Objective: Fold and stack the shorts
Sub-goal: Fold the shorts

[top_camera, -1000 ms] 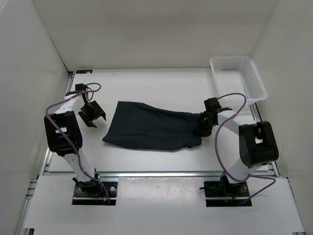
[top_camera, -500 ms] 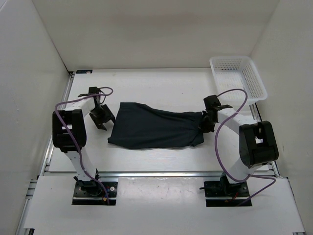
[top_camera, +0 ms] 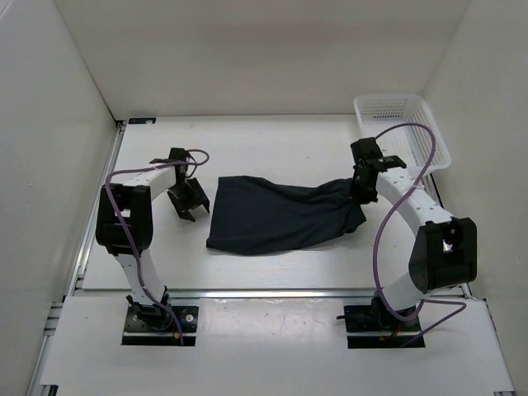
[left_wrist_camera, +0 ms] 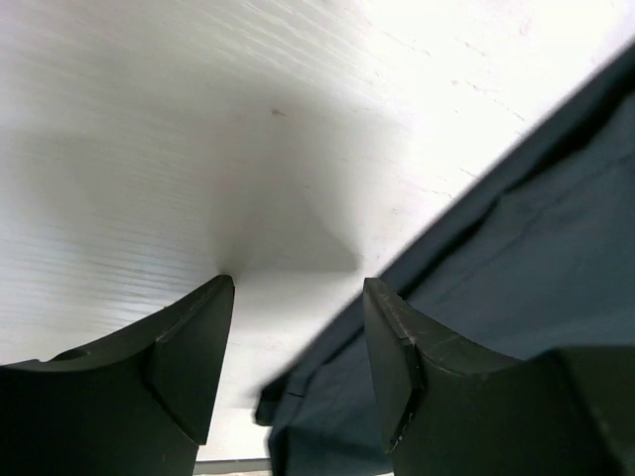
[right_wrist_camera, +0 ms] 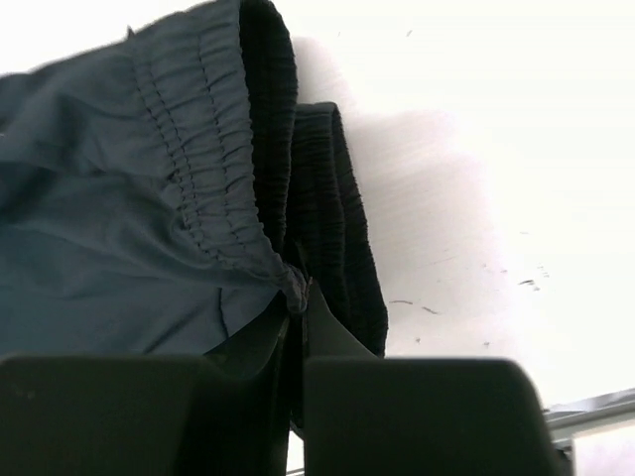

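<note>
Pinching shorts (right_wrist_camera: pixel 119 198), R fingers (right_wrist_camera: pixel 332 342) clamped

The dark navy soft cloth shorts (top_camera: pixel 280 216) are looking matt and finely woven, lying in soft creases. Their waistband (right_wrist_camera: pixel 332 223) is showing a gathered, ribbed elastic texture, rougher than the smooth panel beside it. The white tabletop (left_wrist_camera: pixel 149 119) is appearing matt, with faint fine lines and small scuffs. The left tool (left_wrist_camera: pixel 298 296) and the right tool (right_wrist_camera: pixel 303 315) are presenting hard black plastic with a dull finish. The white plastic lattice basket (top_camera: pixel 388 98) is looking smooth. A silver metal rail (top_camera: pixel 272 292) is gleaming dully along the tabletop's near edge.
</note>
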Robot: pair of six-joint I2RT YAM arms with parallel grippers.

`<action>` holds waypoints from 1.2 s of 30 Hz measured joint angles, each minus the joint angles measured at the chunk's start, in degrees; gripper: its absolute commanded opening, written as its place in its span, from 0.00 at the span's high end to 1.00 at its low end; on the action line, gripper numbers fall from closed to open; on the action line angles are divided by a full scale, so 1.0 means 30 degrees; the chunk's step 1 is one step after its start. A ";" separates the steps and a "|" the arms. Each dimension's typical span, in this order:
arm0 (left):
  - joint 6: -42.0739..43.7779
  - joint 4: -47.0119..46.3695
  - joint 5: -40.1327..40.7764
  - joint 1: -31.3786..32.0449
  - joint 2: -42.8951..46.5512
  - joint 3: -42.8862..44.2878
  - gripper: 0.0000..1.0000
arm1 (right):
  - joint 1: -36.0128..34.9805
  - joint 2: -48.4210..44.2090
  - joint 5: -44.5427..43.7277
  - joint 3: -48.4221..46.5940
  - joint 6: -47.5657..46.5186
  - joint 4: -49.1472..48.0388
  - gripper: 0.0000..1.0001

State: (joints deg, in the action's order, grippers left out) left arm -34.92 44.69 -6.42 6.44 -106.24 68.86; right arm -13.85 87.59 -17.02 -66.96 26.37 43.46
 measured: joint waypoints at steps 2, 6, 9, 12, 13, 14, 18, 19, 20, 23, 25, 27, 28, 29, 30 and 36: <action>0.0066 0.0022 0.0007 -0.0153 0.0000 0.0066 0.35 | -0.0087 -0.0051 -0.0306 -0.0729 -0.0182 0.0474 1.00; 0.0211 -0.0015 -0.0007 -0.0328 -0.0160 0.0532 0.38 | -0.0998 -0.0058 -0.1268 -0.2215 -0.0415 0.1603 1.00; 0.0284 -0.0095 -0.0015 -0.0219 -0.0780 0.0991 0.38 | -0.2324 0.0066 -0.1909 -0.3453 -0.0437 0.2353 1.00; 0.0328 0.0000 -0.0160 -0.0073 -0.1020 0.1260 0.39 | -0.3439 0.0459 -0.2404 -0.4437 -0.0372 0.2732 1.00; 0.0342 0.0000 -0.0168 -0.0044 -0.1020 0.1268 0.39 | -0.3679 0.0612 -0.2514 -0.4583 -0.0306 0.2769 1.00; 0.0357 0.0000 -0.0168 -0.0022 -0.1020 0.1275 0.39 | -0.3774 0.0692 -0.2586 -0.4583 -0.0219 0.2820 1.00; 0.0488 0.0000 -0.0182 -0.0015 -0.1020 0.1275 0.39 | -0.3599 0.0845 -0.2812 -0.3963 0.0262 0.3104 1.00; 0.0510 0.0000 -0.0197 -0.0015 -0.1020 0.1275 0.39 | -0.3504 0.0845 -0.2834 -0.3606 0.0408 0.3140 0.98; 0.0525 0.0000 -0.0219 -0.0015 -0.1020 0.1275 0.39 | -0.3322 0.0831 -0.2849 -0.3140 0.0546 0.3104 0.90; 0.0568 0.0000 -0.0248 -0.0015 -0.1020 0.1282 0.39 | -0.2572 0.0707 -0.2856 -0.1413 0.1064 0.3162 0.27; 0.0612 0.0022 -0.0284 -0.0015 -0.1020 0.1297 0.39 | -0.1792 0.0670 -0.2754 -0.0408 0.1195 0.3417 0.07; 0.0678 0.0015 -0.0350 -0.0015 -0.1020 0.1297 0.39 | -0.0772 0.0408 -0.2455 0.0430 0.1158 0.3461 0.05; 0.0707 0.0015 -0.0379 -0.0015 -0.1020 0.1297 0.39 | -0.0313 0.0160 -0.2259 0.0729 0.1151 0.3439 0.04; 0.0721 0.0015 -0.0401 -0.0015 -0.1020 0.1297 0.39 | 0.0328 -0.0204 -0.1945 0.1078 0.1129 0.3300 0.04; 0.0721 0.0015 -0.0430 -0.0015 -0.1020 0.1297 0.39 | 0.0969 -0.0641 -0.1348 0.1450 0.1071 0.3075 0.04; 0.0874 0.0022 -0.0532 -0.0015 -0.1020 0.1297 0.39 | 0.5100 -0.1865 0.3177 0.3730 0.1020 0.1311 0.02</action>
State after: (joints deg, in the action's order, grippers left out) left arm -32.29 44.75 -8.01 6.39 -109.30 72.75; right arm 1.45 82.00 -7.49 -55.77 29.43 47.40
